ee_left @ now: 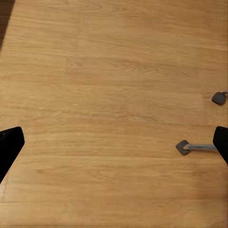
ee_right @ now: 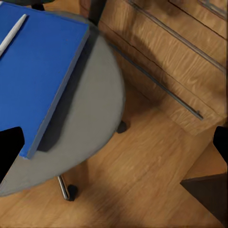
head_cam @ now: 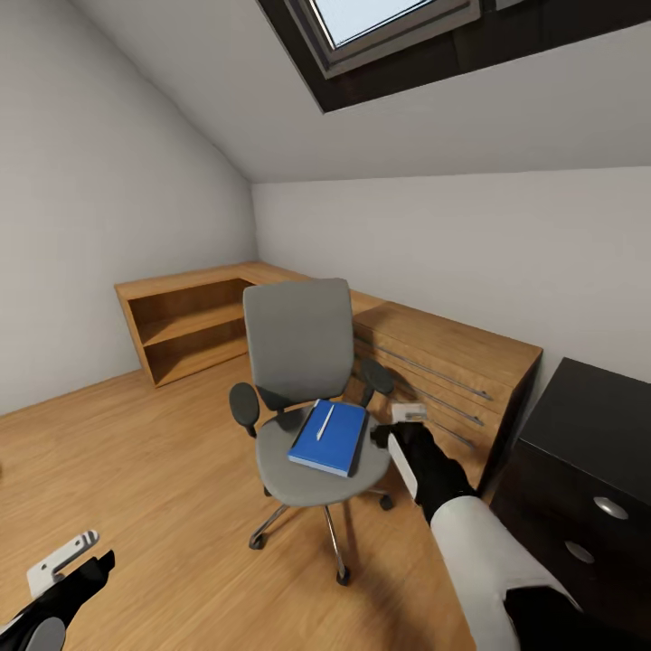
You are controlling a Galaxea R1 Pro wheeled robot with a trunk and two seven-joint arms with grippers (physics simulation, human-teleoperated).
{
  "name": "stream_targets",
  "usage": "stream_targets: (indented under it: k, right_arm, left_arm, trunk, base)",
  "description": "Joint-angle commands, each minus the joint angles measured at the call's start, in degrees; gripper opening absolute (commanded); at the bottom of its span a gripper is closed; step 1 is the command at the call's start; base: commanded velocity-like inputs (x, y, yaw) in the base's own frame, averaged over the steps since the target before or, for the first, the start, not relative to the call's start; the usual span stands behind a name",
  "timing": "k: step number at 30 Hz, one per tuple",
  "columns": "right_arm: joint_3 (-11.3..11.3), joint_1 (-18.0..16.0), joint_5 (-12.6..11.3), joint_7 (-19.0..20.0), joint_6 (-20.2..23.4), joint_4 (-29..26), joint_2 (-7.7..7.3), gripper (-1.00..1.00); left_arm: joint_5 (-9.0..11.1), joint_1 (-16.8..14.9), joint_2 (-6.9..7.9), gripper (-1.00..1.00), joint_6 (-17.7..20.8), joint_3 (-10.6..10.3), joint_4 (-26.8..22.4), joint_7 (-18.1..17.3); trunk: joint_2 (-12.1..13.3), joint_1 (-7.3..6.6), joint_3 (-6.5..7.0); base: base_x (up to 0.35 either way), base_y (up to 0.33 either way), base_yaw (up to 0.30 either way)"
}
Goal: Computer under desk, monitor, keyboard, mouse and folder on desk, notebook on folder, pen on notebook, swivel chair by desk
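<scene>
My right gripper [head_cam: 403, 425] hovers beside the chair [head_cam: 303, 380], fingers wide and empty. The folder [head_cam: 331, 440] lies on the seat with the pen [head_cam: 325, 422] on top, so I judge that move not yet begun. My left gripper [head_cam: 68, 565] hangs low over the floor [ee_left: 114, 95], fingers wide.

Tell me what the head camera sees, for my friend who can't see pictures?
A grey chair holds a blue folder with a white pen on top. The right gripper hovers beside the folder, near a wooden dresser; the left gripper hangs low over wood floor.
</scene>
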Motion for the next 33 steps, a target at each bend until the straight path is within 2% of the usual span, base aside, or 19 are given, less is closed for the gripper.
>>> stream_targets:
  k: [1,5,6,7,8,10,13,17,19,26,33]
  right_arm:
    - [-0.34,-2.51,0.17,-0.2,2.25,2.48,0.01,1.0]
    - [-1.78,-6.78,-0.76,-0.32,5.62,9.72,0.01,1.0]
    - [-2.19,-7.61,-1.87,-0.3,6.48,11.49,0.01,1.0]
    - [-2.47,-8.14,-3.44,-0.25,6.92,12.7,0.01,1.0]
    - [-2.78,-8.6,-6.37,-0.11,7.22,13.87,0.01,1.0]
    - [-2.91,-8.89,-10.55,0.03,7.44,16.37,0.01,1.0]
    - [-2.92,-8.96,-11.48,0.0,7.21,18.41,0.01,1.0]
    - [-2.92,-8.92,-12.34,-0.06,0.58,20.41,0.01,1.0]
    - [-2.92,-8.9,-12.44,-0.04,-0.65,20.63,0.01,1.0]
    - [-2.77,-8.82,-12.52,-0.32,-1.58,20.78,0.01,1.0]
    - [-2.83,-8.82,-12.6,-0.38,-1.63,20.76,0.01,1.0]
  left_arm:
    - [0.59,-0.03,-0.01,1.0,0.08,-0.02,0.0,0.41]
    - [0.57,-0.03,-0.05,1.0,-0.04,-0.02,0.09,0.37]
    - [0.57,-0.03,-0.05,1.0,-0.06,-0.02,0.11,0.36]
    - [0.57,-0.03,-0.09,1.0,-0.08,-0.02,0.12,0.34]
    - [0.57,-0.03,-0.24,1.0,-0.09,0.0,0.15,0.3]
    - [0.57,-0.03,-0.63,1.0,-0.1,-0.01,0.15,0.31]
    - [0.58,-0.03,-1.02,1.0,-0.1,-0.01,0.21,0.4]
    - [0.5,-0.03,-2.07,1.0,-0.14,-0.02,1.03,0.51]
    - [0.49,-0.03,-2.29,1.0,-0.15,-0.02,1.13,0.52]
    - [0.4,-0.03,-2.49,1.0,-0.1,-0.08,1.33,0.46]
    - [0.39,-0.03,-2.5,1.0,-0.1,-0.1,1.36,0.44]
  trunk:
    - [-0.03,0.0,-0.06]
    - [-0.03,0.0,-0.06]
    - [-0.03,0.0,-0.06]
    - [-0.03,0.0,-0.06]
    - [-0.03,0.0,-0.06]
    - [-0.03,0.0,-0.06]
    - [-0.03,0.0,-0.06]
    - [-0.03,0.0,-0.06]
    - [-0.03,0.0,-0.06]
    - [-0.03,0.0,-0.06]
    - [-0.03,0.0,-0.06]
  base:
    - [0.0,0.0,0.0]
    - [0.0,0.0,0.0]
    - [0.0,0.0,0.0]
    - [0.012,0.011,0.0]
    - [0.072,0.067,0.0]
    - [0.164,0.149,0.0]
    - [0.22,0.173,0.0]
    - [0.268,0.06,0.0]
    - [0.296,0.012,0.0]
    - [0.113,0.019,0.0]
    - [0.255,0.156,0.0]
